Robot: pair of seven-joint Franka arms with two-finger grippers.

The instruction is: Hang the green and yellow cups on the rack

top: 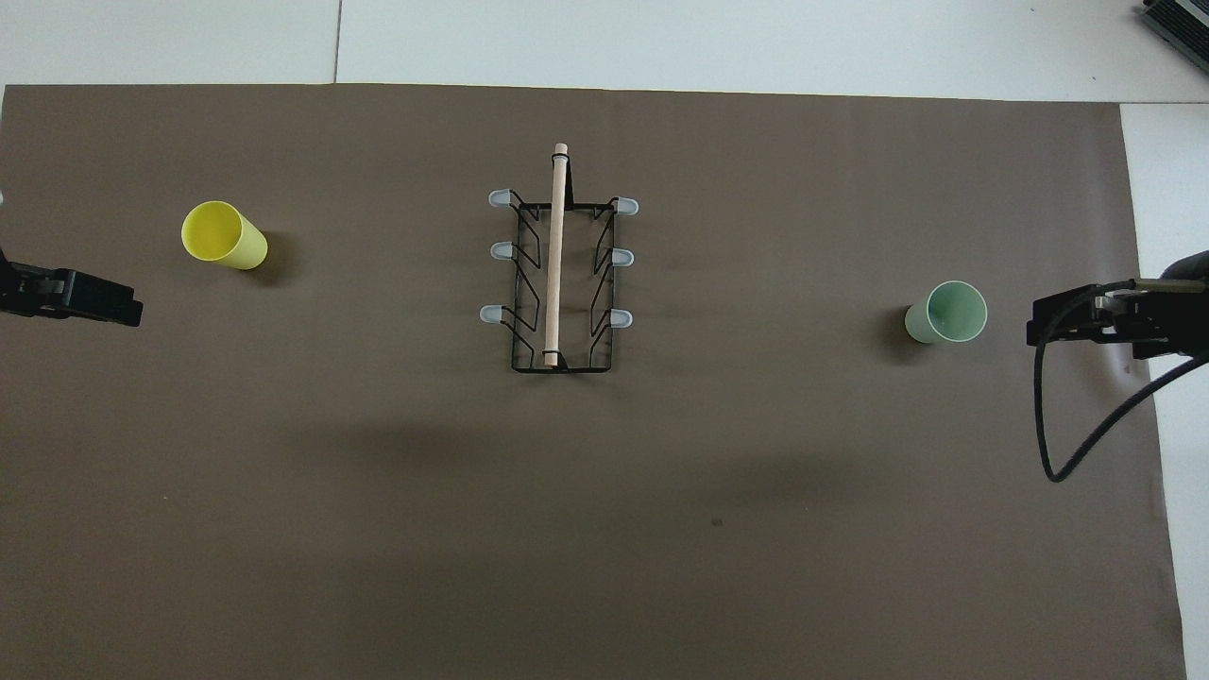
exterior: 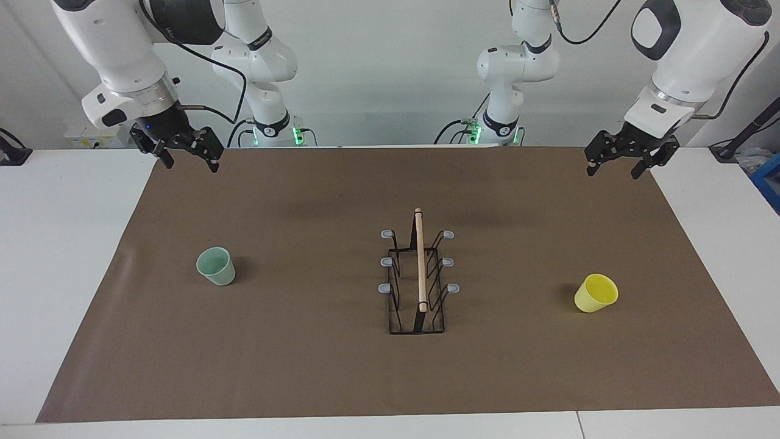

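The rack [exterior: 419, 274] stands in the middle of the brown mat, with its wooden rod running away from the robots; it also shows in the overhead view [top: 559, 274]. All its prongs are bare. The green cup [exterior: 216, 266] [top: 946, 312] stands mouth up toward the right arm's end. The yellow cup [exterior: 596, 292] [top: 224, 235] stands mouth up toward the left arm's end. My right gripper [exterior: 189, 163] [top: 1039, 326] hangs open and empty, high over the mat's edge at its own end. My left gripper [exterior: 613, 171] [top: 123, 310] hangs open and empty over the mat's other end.
The brown mat [exterior: 304, 366] covers most of the white table [exterior: 61, 274]. A black cable [top: 1048, 444] loops down from the right wrist. A blue box [exterior: 771, 183] sits off the table's edge at the left arm's end.
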